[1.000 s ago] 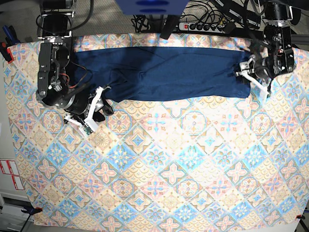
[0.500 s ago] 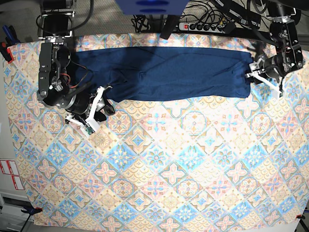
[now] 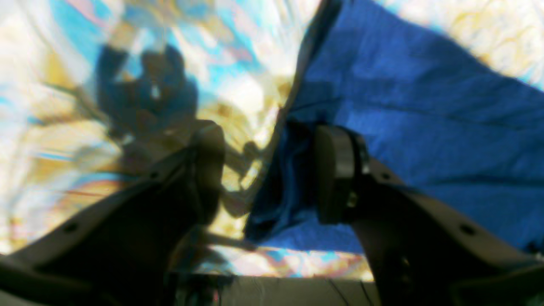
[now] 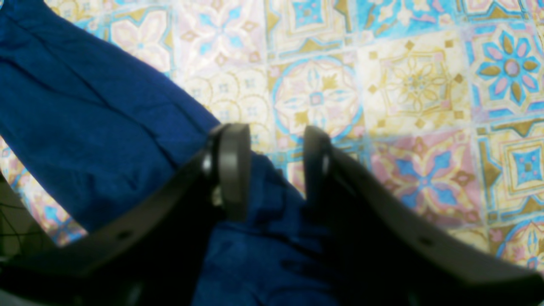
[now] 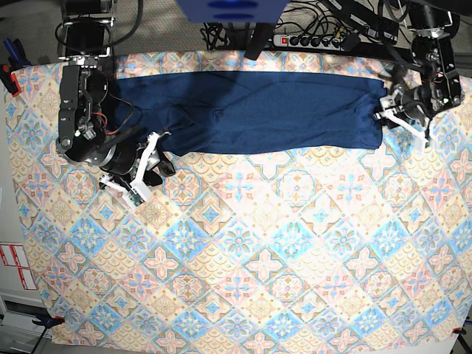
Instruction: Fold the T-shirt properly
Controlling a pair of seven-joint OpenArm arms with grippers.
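The T-shirt point(image 5: 251, 110) lies as a long dark navy band across the far side of the patterned tablecloth point(image 5: 243, 258). My left gripper point(image 5: 400, 122) sits at the shirt's right end. In the left wrist view this gripper point(image 3: 272, 174) is open, and the T-shirt point(image 3: 425, 106) has its edge running up between the two fingers. My right gripper point(image 5: 151, 168) is at the shirt's lower left corner. In the right wrist view it point(image 4: 274, 165) is open, just over a fold of the T-shirt point(image 4: 85, 106).
A power strip point(image 5: 310, 40) and tangled cables lie beyond the table's far edge. A red clamp point(image 5: 7, 74) sits at the far left corner. The cloth's patterned surface stretches towards the near edge.
My left gripper has shifted right, from over the shirt's right end to its very edge. The right arm has barely moved.
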